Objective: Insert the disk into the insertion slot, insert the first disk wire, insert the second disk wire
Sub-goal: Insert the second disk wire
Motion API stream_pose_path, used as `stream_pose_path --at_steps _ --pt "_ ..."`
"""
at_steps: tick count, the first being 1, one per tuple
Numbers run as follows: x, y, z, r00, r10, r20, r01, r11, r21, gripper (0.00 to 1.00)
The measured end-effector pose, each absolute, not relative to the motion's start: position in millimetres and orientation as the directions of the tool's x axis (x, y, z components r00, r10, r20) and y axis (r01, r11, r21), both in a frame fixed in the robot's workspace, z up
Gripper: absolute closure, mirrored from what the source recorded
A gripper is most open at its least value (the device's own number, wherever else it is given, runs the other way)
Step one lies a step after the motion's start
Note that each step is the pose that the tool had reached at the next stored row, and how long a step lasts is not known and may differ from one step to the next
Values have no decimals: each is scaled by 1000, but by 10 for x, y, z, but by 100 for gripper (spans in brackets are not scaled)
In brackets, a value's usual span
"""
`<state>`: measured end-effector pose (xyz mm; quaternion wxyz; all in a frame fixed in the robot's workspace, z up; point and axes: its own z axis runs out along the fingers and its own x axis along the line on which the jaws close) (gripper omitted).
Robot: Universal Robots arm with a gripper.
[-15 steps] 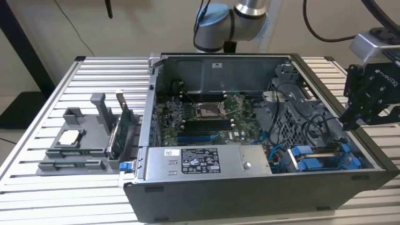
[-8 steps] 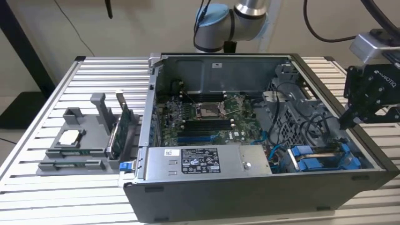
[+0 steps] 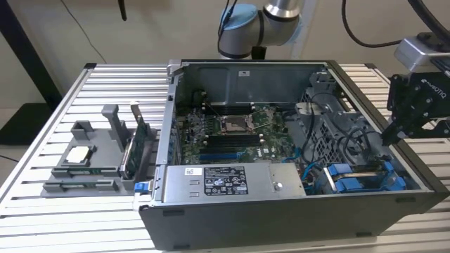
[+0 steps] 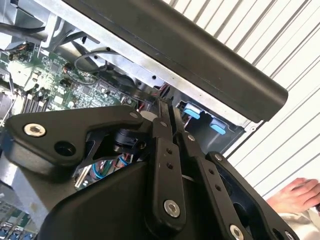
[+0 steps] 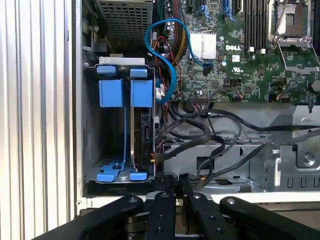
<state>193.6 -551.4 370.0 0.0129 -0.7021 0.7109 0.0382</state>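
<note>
One gripper (image 3: 389, 138) is under my control. It hangs at the exterior view's right, over the right wall of the case (image 3: 281, 232). Its jaws stand narrow, almost together, and in both wrist views I see nothing between them. I judge that it carries no part.

1. Disk location. The disk (image 5: 145, 134) stands on edge inside the insertion slot (image 5: 90, 135), clipped in its blue carrier (image 5: 141, 92). A second blue carrier (image 5: 111, 92) sits just beside it. I judge the disk seated, since the two carriers line up level. Its connector edge faces up, which puts the sockets within reach of the cabling.

2. Wires. A bundle of black cables (image 5: 192, 120) lies loose just beside the slot. A blue cable (image 5: 146, 39) loops between the board and the bay. I cannot tell whether any of them is plugged into the disk.

3. Surroundings. The power-supply box (image 3: 232, 179) lies left of the slot along the near wall. A person's hand (image 4: 300, 192) shows over the slatted table (image 3: 42, 211), well apart from the case.
</note>
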Motion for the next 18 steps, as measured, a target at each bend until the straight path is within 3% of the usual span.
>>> stream_pose_path --at_steps 14,18 --pt "1815 -5517 3837 -24 -995 -92 -999 21 37 85" --pt "1813 -5515 3838 -24 -998 -54 -999 22 35 85"
